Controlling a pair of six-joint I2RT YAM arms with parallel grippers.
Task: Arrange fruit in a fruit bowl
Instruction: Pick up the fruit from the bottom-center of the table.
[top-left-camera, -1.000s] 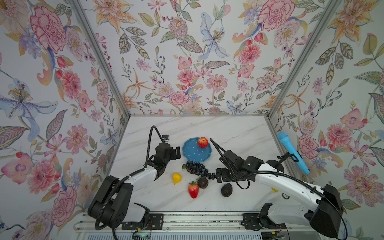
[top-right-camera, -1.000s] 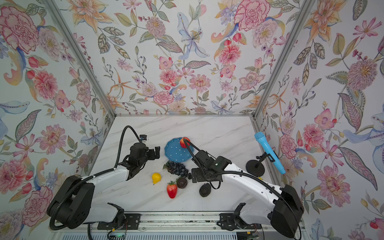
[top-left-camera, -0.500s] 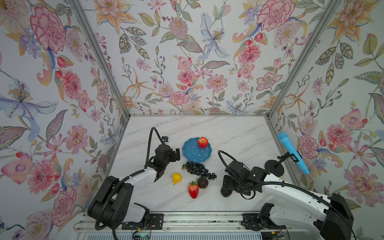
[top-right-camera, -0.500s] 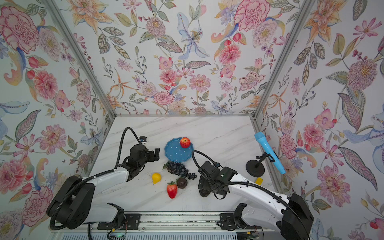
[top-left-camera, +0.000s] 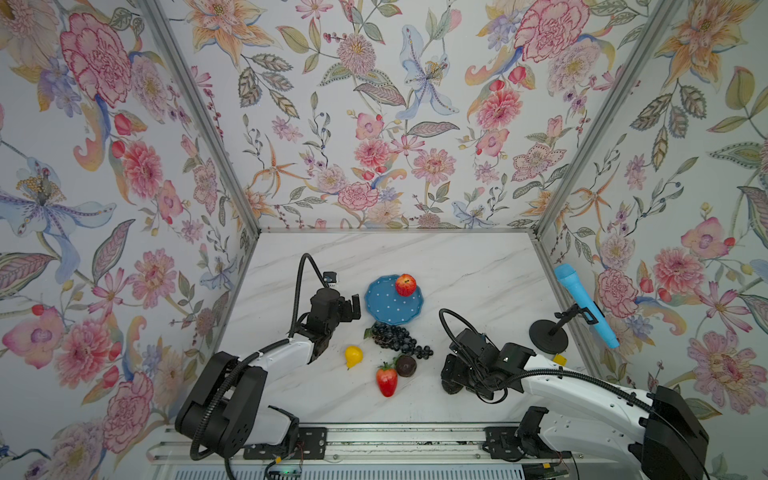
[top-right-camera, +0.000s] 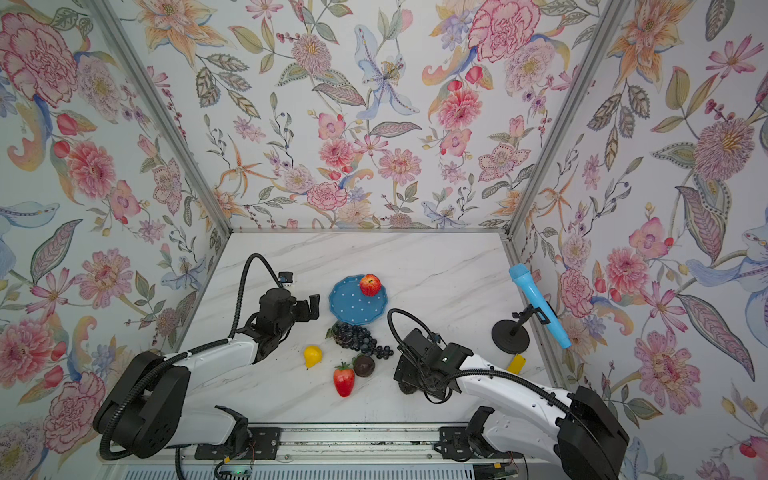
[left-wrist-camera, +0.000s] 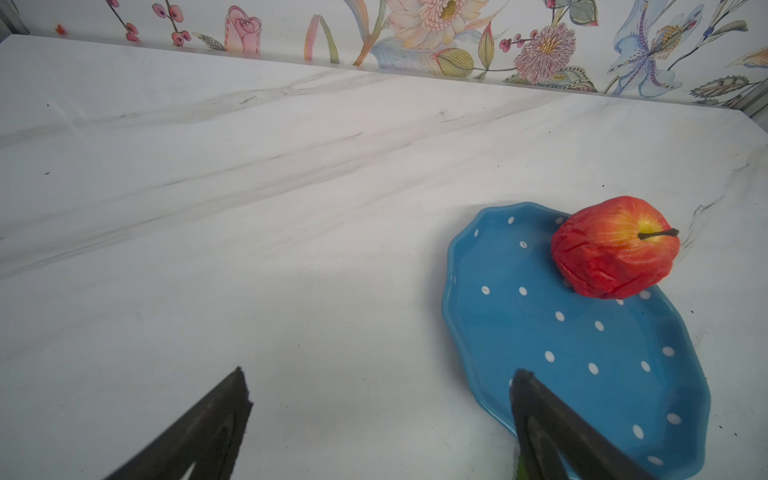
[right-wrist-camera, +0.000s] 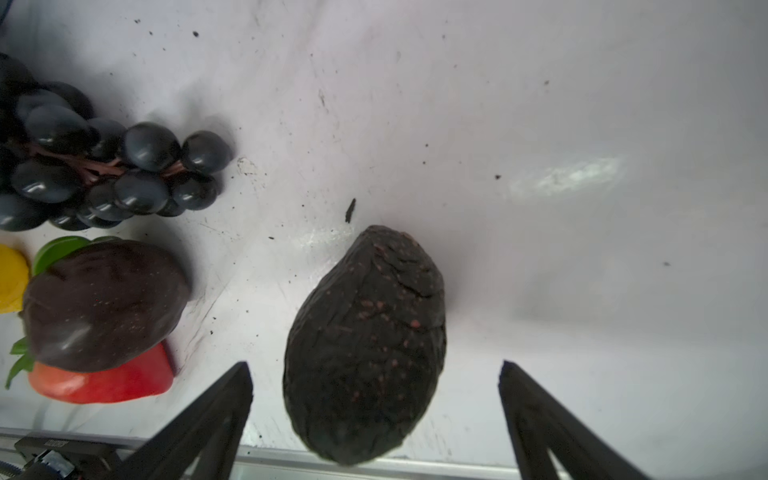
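The blue polka-dot fruit bowl (top-left-camera: 384, 309) holds the red-yellow apple (top-left-camera: 405, 285) at its far rim. In front of it lie the grape bunch (top-left-camera: 395, 337), yellow fruit (top-left-camera: 353, 355), strawberry (top-left-camera: 386, 380) and brown-purple fruit (top-left-camera: 406, 365). My left gripper (left-wrist-camera: 380, 370) hovers open and empty at the bowl's left edge (left-wrist-camera: 457, 291). My right gripper (right-wrist-camera: 375, 365) is open, low over the table near the front. Its fingers stand either side of the blackish avocado (right-wrist-camera: 365, 340), with a gap on each side. In both top views the arm hides most of the avocado (top-right-camera: 405, 388).
A light-blue toy microphone (top-left-camera: 586, 307) leans on a black stand (top-left-camera: 548, 336) at the right wall, with a small yellow block (top-left-camera: 559, 359) beside it. Floral walls close in three sides. A metal rail (top-left-camera: 374, 436) runs along the front edge.
My right arm has swung from beside the bowl and grapes toward the front and come down over the avocado, its jaws narrowing a little. The left arm has stayed still.
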